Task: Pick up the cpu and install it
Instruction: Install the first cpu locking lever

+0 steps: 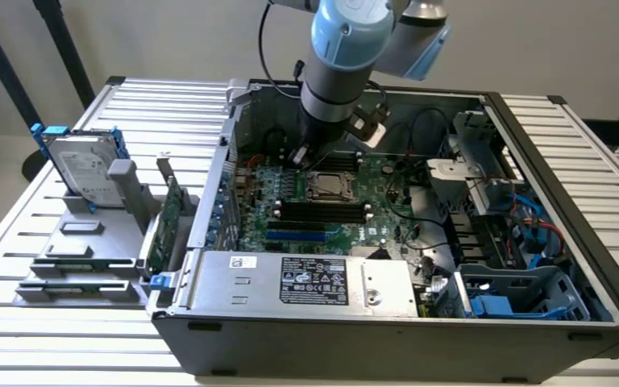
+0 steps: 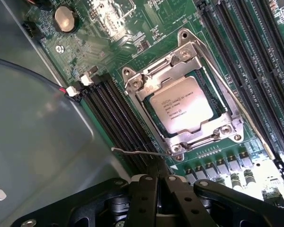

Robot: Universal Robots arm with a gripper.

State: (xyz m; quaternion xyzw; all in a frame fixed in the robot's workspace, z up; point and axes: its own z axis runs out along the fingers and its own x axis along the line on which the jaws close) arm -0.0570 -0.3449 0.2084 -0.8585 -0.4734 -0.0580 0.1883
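The cpu [image 2: 183, 110], a small square chip with a silver-grey printed top, lies flat in the motherboard socket [image 2: 132, 84], with the metal retention frame closed around its edges. In the exterior view the cpu [image 1: 329, 185] sits mid-board inside the open computer case. My gripper [image 2: 157, 179] hangs just above the board beside the socket, its two black fingers pressed together with nothing between them. A thin wire socket lever [image 2: 135, 152] sticks out close to the fingertips. In the exterior view the gripper [image 1: 305, 156] is just behind the socket, under the grey and blue arm.
Black memory slots [image 2: 118, 111] run on both sides of the socket. A hard drive with blue brackets [image 1: 81, 168] stands in a grey holder on the exterior view's left, with a green card [image 1: 164, 226] next to it. The power supply [image 1: 304, 282] fills the left part of the case front.
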